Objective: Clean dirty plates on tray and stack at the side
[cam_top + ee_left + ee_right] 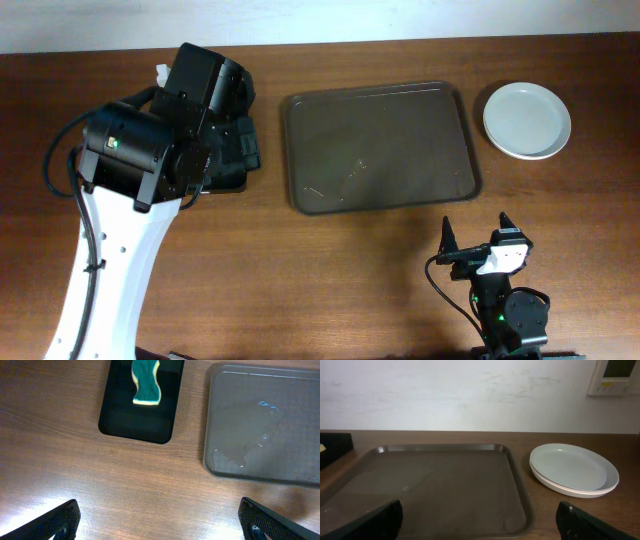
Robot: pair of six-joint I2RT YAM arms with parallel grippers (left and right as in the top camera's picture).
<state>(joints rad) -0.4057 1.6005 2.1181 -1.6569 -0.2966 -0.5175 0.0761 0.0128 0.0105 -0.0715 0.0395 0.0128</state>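
Beside the stacked plates [527, 120], tray [380, 148] lengthwise side-to-side.

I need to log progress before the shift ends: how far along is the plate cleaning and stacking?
Done, it seems: the plates sit stacked on the table off the right end of the tray, which holds only wet marks. In hand: nothing; the left pincer and right pincer are open and empty, and the sponge lies on the black tray. Left: nothing visible, though I cannot count the stack.
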